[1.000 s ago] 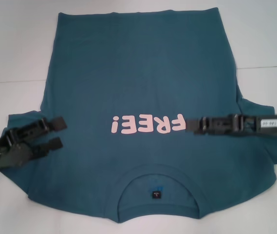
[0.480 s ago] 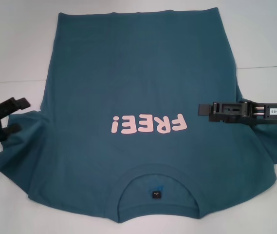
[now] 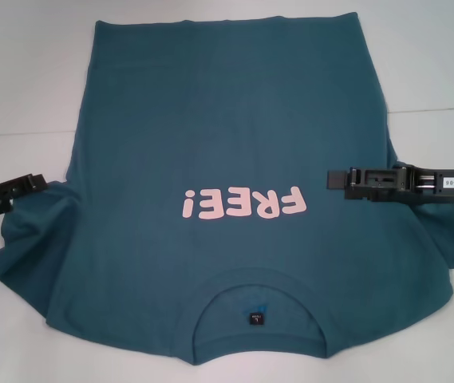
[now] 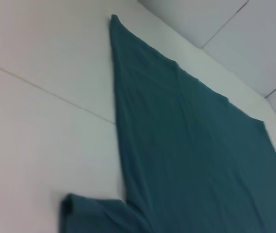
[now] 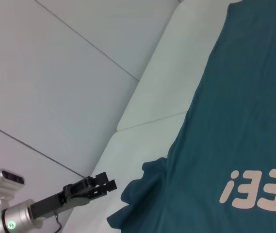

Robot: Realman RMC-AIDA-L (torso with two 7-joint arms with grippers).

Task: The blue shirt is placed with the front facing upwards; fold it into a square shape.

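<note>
The blue shirt point(image 3: 227, 120) lies spread flat on the white table, front up, with its pink "FREE!" lettering point(image 3: 242, 204) upside down to me. Its collar point(image 3: 258, 281) with the black neck label point(image 3: 256, 319) is at the near edge. My left gripper point(image 3: 39, 183) hangs at the far left, just beside the rumpled left sleeve point(image 3: 31, 239). The right wrist view shows this left gripper point(image 5: 109, 183) open and holding nothing. My right gripper point(image 3: 330, 179) points inward, side-on, over the shirt's right side, just right of the lettering. The right sleeve point(image 3: 450, 239) lies mostly flat below that arm.
The white table point(image 3: 27, 80) shows bare surface left, right and beyond the shirt, crossed by a thin seam point(image 3: 19, 134). In the left wrist view the shirt point(image 4: 191, 160) runs along the table with its sleeve point(image 4: 94, 213) sticking out.
My left gripper has drawn back leftward off the shirt to beside the left sleeve and turned edge-on. My right gripper pulled back slightly to the right, then stayed still.
</note>
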